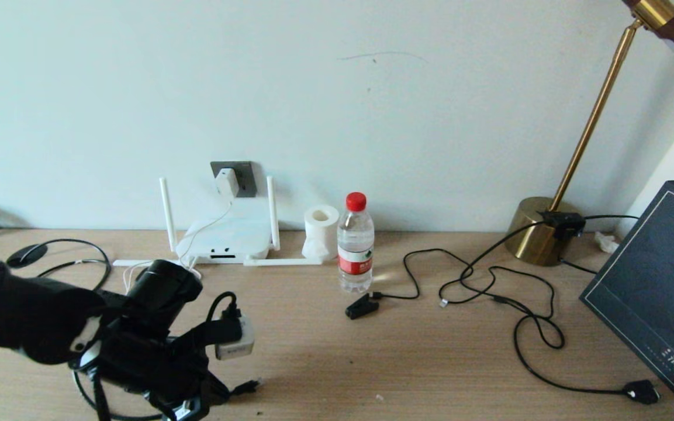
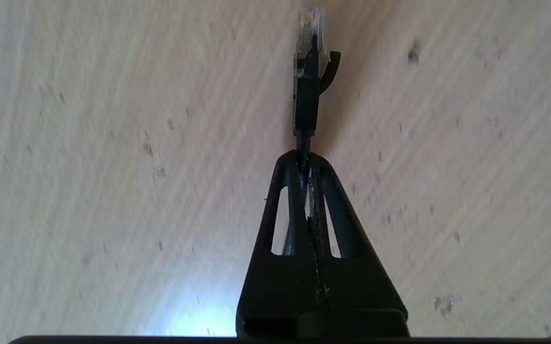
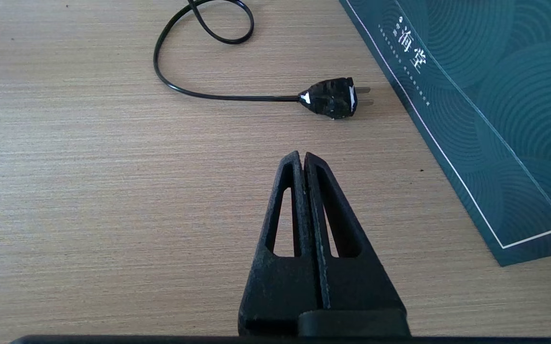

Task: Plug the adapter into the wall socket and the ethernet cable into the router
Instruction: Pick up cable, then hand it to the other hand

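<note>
The white adapter (image 1: 227, 182) sits plugged into the dark grey wall socket (image 1: 247, 175), and its thin white cord runs down to the white router (image 1: 225, 238) at the foot of the wall. My left gripper (image 2: 304, 155) hangs low over the near left of the table, shut on the black ethernet cable (image 2: 306, 95) just behind its connector. The clear tip sticks out past the fingertips, and the connector (image 1: 247, 386) points right in the head view. My right gripper (image 3: 302, 155) is shut and empty above the bare table; the head view does not show it.
A water bottle (image 1: 355, 242) and a tissue roll (image 1: 320, 231) stand right of the router. A black clip-like plug (image 1: 361, 306) and a thin black cord with a chunky plug (image 3: 332, 98) lie mid-right. A brass lamp (image 1: 538, 234) and a dark box (image 1: 658, 280) stand right.
</note>
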`<state>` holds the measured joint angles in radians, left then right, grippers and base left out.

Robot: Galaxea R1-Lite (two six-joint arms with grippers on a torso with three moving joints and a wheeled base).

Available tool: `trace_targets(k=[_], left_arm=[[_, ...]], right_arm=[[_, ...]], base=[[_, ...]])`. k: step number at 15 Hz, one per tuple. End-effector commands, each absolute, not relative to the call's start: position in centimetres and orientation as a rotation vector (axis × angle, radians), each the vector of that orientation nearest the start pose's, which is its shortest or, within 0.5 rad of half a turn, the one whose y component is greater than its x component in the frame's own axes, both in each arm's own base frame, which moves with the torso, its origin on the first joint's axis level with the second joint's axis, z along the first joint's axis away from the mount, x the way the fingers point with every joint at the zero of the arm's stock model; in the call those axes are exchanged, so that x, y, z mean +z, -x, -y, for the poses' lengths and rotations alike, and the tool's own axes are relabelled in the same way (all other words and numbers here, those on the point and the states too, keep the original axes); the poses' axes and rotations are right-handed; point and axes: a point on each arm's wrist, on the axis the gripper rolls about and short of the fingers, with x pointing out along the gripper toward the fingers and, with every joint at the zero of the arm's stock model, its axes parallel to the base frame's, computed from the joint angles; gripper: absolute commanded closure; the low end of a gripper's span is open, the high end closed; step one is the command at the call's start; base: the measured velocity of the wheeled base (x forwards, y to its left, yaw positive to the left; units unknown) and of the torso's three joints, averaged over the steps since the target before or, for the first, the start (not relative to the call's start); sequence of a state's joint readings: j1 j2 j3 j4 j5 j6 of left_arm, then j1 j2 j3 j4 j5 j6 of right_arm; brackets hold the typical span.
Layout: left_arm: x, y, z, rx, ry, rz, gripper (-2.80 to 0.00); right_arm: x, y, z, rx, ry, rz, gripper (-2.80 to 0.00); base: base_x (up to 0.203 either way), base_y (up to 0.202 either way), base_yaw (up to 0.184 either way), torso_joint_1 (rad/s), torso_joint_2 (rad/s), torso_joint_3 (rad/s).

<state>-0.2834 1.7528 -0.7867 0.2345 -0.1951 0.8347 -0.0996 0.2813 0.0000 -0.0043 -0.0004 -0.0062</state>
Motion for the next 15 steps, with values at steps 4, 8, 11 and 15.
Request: trace_targets(k=[4,8,11,15], left_arm=[[15.6,-20.7,6.7,-0.865,-0.779,-0.708,0.0],[21.0,-17.3,6.5,-0.814,-0.813,-0.449,0.0],[21.6,-15.3,5.6,-0.783,-0.795,-0.4,0.0],[20.9,-12.9,4.9,-0.789,-0.792,-0.391,0.0]], right_arm=[[7.9,0.1,0.0,-0.098,-0.008,-0.278,0.0],[7.9,0.1,0.0,-0.098,-0.008,-0.278,0.0],[7.9,0.1,0.0,-0.098,-0.008,-0.278,0.0],[7.9,0.1,0.0,-0.098,-0.008,-0.278,0.0]], base=[[0.0,0.0,0.0,0.0,0.0,0.0],[0.0,0.0,0.0,0.0,0.0,0.0],[0.0,0.0,0.0,0.0,0.0,0.0],[0.0,0.0,0.0,0.0,0.0,0.0]])
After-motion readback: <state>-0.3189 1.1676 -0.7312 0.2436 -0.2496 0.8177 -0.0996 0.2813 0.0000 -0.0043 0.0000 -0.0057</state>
